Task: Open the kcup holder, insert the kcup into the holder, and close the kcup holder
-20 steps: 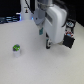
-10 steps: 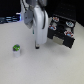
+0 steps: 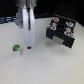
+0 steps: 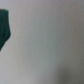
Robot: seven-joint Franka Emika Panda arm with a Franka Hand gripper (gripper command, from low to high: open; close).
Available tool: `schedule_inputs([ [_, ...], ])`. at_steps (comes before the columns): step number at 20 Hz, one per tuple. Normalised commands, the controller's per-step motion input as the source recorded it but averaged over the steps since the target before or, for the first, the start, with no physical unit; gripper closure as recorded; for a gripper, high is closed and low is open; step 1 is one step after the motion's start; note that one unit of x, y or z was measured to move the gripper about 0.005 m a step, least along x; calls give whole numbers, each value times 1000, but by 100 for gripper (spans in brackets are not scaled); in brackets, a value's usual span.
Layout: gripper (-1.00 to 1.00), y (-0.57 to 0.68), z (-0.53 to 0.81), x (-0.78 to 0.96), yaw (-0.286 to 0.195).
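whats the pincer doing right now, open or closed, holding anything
Pincer: low over the bare table, apart from the kcup; nothing visibly held, but too blurred to tell whether open or closed.

I looked for words, numbers and signs, and I could not read any. The kcup holder (image 3: 61, 35) had small pods with colourful lids on top of it, but the marks on them were too blurry to make out. The kcup (image 3: 16, 50), well apart from the kcup holder, had a green top with nothing I could read. The wrist view showed only a pale blur and a dark green patch, with no letters at all.
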Motion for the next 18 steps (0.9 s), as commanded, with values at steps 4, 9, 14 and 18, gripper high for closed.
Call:
schedule_inputs([
  [4, -100, -555, -346, -475, -216],
  [9, -100, -568, -459, -469, -202],
  [14, -100, -387, -439, -362, -172],
  [18, -100, -92, -318, -110, -174],
])
